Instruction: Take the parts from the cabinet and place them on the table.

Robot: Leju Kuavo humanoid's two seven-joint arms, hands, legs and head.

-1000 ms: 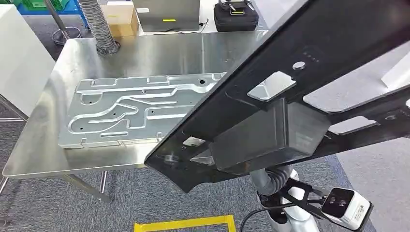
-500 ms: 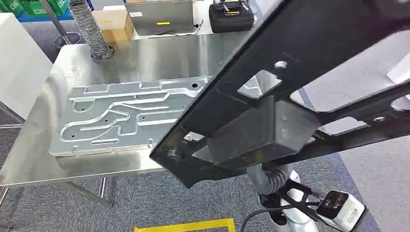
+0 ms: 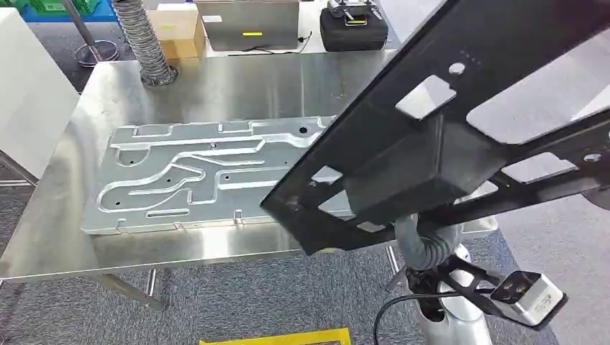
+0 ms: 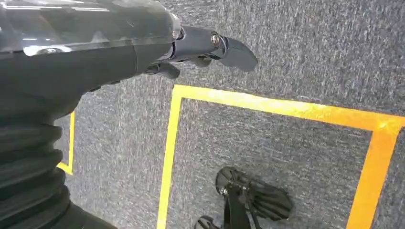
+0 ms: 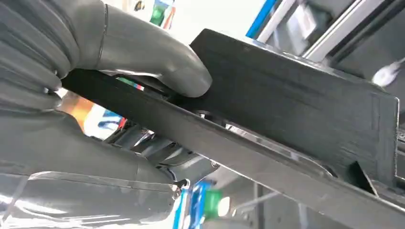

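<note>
Our right hand (image 5: 119,90) gripped the black part (image 3: 460,122), a flat frame with cutouts and a boxy block, tilted above the table's (image 3: 216,86) right edge; our left hand (image 4: 191,47) hung empty, fingers loosely apart, over carpet.

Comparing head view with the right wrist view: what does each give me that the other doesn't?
Head view alone: the steel table, the grooved silver plate lying flat on it, and the laptop and black case on the surface beyond. Right wrist view alone: the right hand gripping the part, thumb pressed on its top face. Both share the black frame part, held tilted in the air above the table's near right corner, not yet set down.
</note>
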